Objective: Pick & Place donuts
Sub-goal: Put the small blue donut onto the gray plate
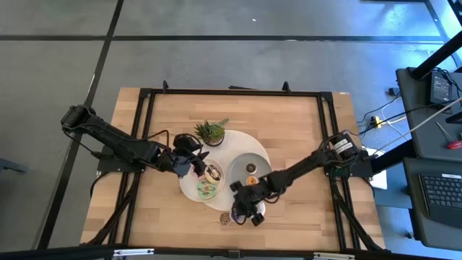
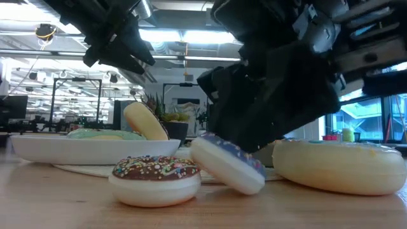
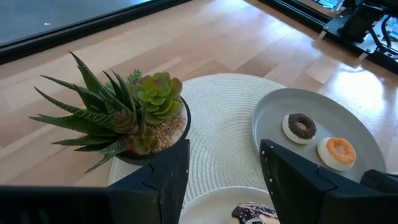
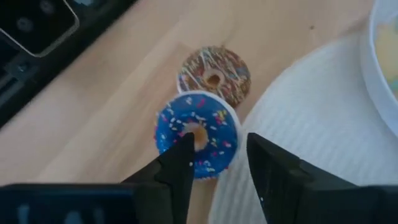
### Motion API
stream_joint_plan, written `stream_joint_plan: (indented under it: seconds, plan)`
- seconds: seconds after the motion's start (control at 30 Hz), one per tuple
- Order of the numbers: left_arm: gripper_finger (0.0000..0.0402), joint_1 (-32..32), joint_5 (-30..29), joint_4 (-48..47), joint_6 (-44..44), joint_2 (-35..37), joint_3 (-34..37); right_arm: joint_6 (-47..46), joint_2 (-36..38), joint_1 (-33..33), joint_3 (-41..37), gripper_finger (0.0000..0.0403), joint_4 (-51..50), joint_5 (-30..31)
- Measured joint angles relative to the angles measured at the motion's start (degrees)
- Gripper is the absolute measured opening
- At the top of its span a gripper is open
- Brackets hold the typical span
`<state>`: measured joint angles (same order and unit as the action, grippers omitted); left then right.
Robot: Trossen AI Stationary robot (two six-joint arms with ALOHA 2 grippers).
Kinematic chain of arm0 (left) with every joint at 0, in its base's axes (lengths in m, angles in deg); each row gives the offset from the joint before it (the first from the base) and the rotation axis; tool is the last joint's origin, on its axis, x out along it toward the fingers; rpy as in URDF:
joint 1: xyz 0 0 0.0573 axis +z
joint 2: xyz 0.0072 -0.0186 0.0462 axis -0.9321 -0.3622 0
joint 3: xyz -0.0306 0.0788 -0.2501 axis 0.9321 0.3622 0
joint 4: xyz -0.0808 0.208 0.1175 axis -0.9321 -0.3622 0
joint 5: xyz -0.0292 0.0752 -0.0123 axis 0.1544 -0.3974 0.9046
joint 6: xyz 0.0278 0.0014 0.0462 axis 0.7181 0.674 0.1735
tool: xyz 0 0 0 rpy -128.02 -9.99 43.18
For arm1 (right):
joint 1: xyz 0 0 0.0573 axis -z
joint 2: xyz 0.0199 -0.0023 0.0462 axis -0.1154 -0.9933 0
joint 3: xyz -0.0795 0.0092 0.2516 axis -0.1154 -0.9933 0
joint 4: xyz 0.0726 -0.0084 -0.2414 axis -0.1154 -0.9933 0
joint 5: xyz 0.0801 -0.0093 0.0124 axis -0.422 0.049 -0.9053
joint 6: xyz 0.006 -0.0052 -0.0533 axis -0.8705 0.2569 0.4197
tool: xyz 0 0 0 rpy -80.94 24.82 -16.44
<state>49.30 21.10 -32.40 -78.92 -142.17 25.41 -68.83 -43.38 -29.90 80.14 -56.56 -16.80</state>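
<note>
Currently, your right gripper [image 4: 217,162] closes around the blue-iced sprinkled toy donut [image 4: 196,134], which sits tilted at lower centre of the wooden table [image 1: 303,130], beside a brown sprinkled donut [image 4: 214,74]. Your left gripper [image 3: 224,177] hovers open, farther off.

Both arms are dark, nearly black, built of slim tube sections joined by bulkier rounded joints. The right arm [image 1: 303,170] carries a pale label on the joint near its base. Thin black cables loop along the left arm [image 1: 115,141]. Each tool's fingers [image 4: 273,171] are flat, matte-black, angular blades.
</note>
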Motion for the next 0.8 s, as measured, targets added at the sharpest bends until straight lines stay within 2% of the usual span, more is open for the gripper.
stream_joint_plan:
  seconds: [0.27,0.63,0.8]
  plan:
    - [0.0189,0.00,0.00,0.00,0.00,0.00,0.00,-0.24,-0.17,0.07,0.02,0.0119,0.31,0.00]
    - [0.0191,-0.01,0.02,-0.02,0.00,0.00,0.00,-0.40,-0.17,0.03,0.02,0.0044,0.46,-0.13]
    - [0.0189,0.00,2.92,-0.02,0.00,0.00,0.00,-2.43,1.06,0.22,-0.03,0.0025,-1.28,-0.16]
